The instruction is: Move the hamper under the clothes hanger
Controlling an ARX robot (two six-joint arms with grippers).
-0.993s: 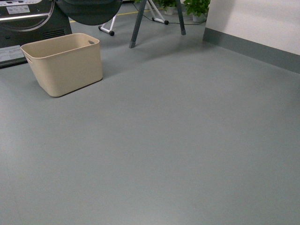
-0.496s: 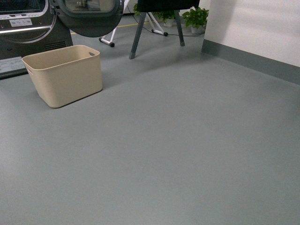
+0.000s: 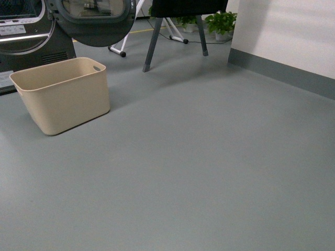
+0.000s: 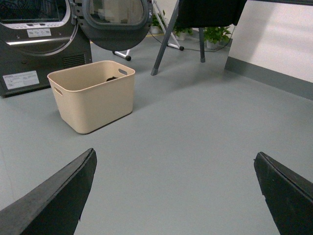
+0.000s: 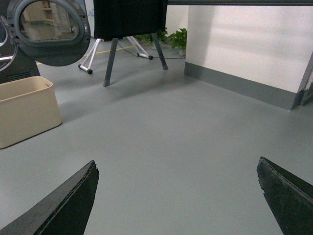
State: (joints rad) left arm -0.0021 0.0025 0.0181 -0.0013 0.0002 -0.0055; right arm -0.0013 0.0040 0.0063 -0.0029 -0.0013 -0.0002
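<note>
The beige hamper (image 3: 63,94) stands on the grey floor at the far left, in front of the dark dryer. It also shows in the left wrist view (image 4: 93,95) and, partly cut off, in the right wrist view (image 5: 24,110). The clothes hanger's slanted dark grey legs (image 3: 152,43) stand further back and to the right of the hamper, under a black cloth; they show in the left wrist view (image 4: 165,41) and the right wrist view (image 5: 111,61) too. My left gripper (image 4: 175,161) is open and empty, well short of the hamper. My right gripper (image 5: 177,169) is open and empty over bare floor.
A dark grey dryer (image 3: 31,31) with its round door (image 3: 94,21) swung open stands behind the hamper. A white-legged frame with black wheels (image 3: 123,47) is behind the hanger. A white wall with grey skirting (image 3: 282,70) runs along the right. Potted plants (image 3: 220,23) stand at the back.
The view has shifted: the hamper, the dryer and the hanger legs sit lower in the front view, and the hamper further left, than a second ago. Nothing was touched.
</note>
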